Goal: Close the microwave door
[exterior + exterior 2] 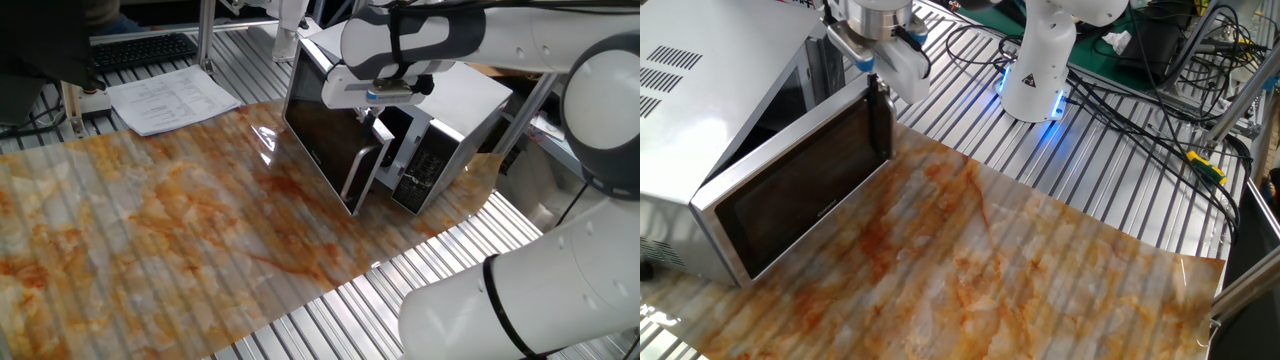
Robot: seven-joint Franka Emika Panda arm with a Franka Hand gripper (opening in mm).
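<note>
The white microwave (470, 95) stands at the back of the table, and it also shows at the left in the other fixed view (710, 80). The microwave door (325, 140) with dark glass hangs partly open, its silver bar handle (357, 172) at the free edge. The black button panel (430, 170) shows behind it. The door (800, 190) leaves a wedge-shaped gap to the body. My gripper (373, 120) points down at the door's free edge, on the outer glass side beside the handle. Its fingers look pressed together and hold nothing (876, 100).
A marble-patterned mat (180, 220) covers the slatted table in front of the door. Papers (170, 100) and a keyboard (145, 48) lie at the far left. The arm's base (1040, 70) and cables (1140, 100) stand to the right of the microwave.
</note>
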